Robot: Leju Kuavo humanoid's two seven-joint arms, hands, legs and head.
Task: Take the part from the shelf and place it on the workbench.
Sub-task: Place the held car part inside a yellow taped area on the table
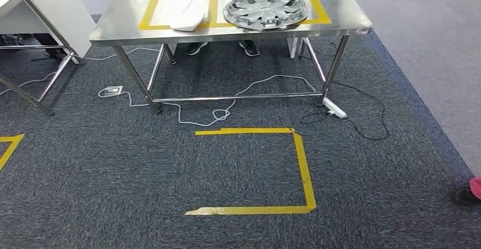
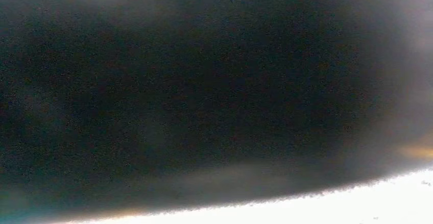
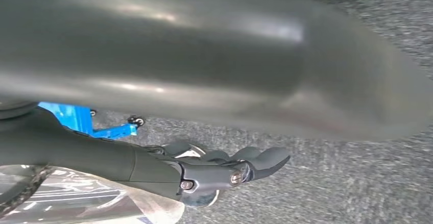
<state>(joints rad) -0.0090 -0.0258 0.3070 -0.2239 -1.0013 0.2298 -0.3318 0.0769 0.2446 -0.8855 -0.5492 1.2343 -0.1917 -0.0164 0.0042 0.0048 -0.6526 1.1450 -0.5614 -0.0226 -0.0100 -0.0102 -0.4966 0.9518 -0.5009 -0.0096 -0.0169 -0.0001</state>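
Grey bulk (image 3: 204, 55) is crowding the right wrist view, blurred and too close to name. Beneath it the right hand (image 3: 224, 170) is hanging over the carpet (image 3: 357, 183), its dark fingers (image 3: 265, 157) lying curled together, not spread. Something in clear wrap (image 3: 76, 198) is lying against the underside of that hand. I'm judging it to be the part, but I cannot tell whether the fingers are actually gripping it or just resting beside it. As for the left hand, its wrist view is giving dark blur, so I cannot tell its state.

From the head view the robot is facing the steel desk (image 1: 130, 22) from well back. A yellow floor marking (image 1: 303, 169) is lying on the carpet between it and the desk.

On the desk, the right taped square is holding a silver wheel cover (image 1: 265, 9), and a white piece (image 1: 190, 15) is sitting in the left one, just beside it.

The step in hand looks like the carry to the desk. Doing it well is calling for these things:
- standing squarely inside that floor marking before reaching
- keeping the right arm low and steady so a wrapped, slippery load is not sliding out
- watching the white cable (image 1: 198, 113) and power strip (image 1: 336, 111) near the desk legs
- minding the person whose shoes (image 1: 195, 49) are showing under the far side
- picking a bare stretch of steel, and releasing only once the load is resting flat
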